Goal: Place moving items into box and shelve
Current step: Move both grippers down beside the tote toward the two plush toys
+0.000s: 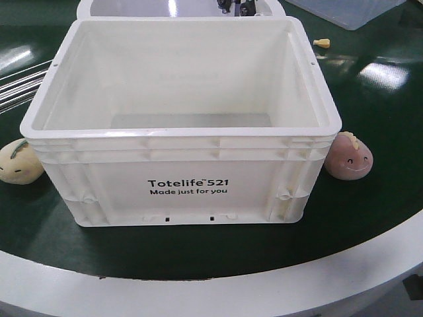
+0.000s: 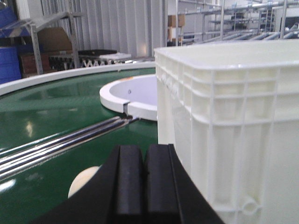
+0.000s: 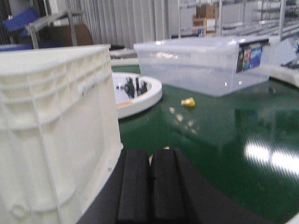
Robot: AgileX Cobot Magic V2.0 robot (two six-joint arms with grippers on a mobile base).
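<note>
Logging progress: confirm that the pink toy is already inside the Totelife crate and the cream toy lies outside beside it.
Not right. The front-facing view shows the pink toy outside too, beside the crate, at its right end; the cream toy does lie outside beside it.

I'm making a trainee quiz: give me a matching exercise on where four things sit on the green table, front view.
Things:
1. pink toy
2. cream toy
3. box
4. yellow piece

Places:
A. touching the box's left side
B. far right, behind the box
C. middle, empty inside
D. by the box's right front corner

Pairs: 1-D, 2-A, 3-C, 4-B
</note>
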